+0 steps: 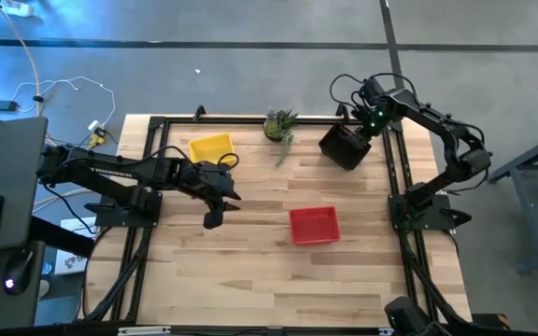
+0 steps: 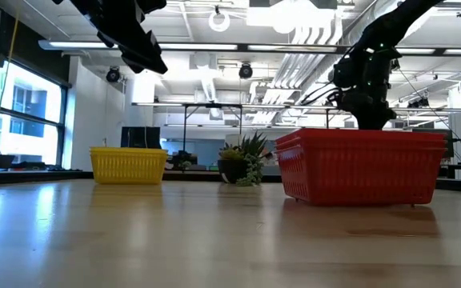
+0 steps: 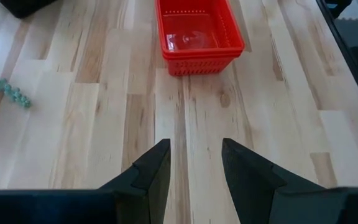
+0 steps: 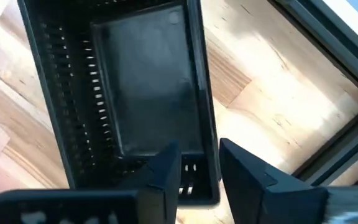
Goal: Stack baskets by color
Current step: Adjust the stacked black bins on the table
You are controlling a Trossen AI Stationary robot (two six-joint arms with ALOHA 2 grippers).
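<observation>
A black basket stands askew on the table at the far right, next to the frame rail. My right gripper hovers over it, pointing down and open, its fingers on either side of one wall of the basket. A red basket rests on its base at mid-table. A yellow basket rests at the far left. My left gripper hangs open above bare wood left of the red basket, nothing between its fingers. My right gripper straddles the black basket's wall near one corner, coming from above, one finger over the inside and one outside. Whether either finger touches the wall I cannot tell. The basket sits on the table.
A small potted green plant stands at the far edge between the yellow and black baskets. Black frame rails run along the table's left, right and far sides. Bare wood lies along the near half of the table.
</observation>
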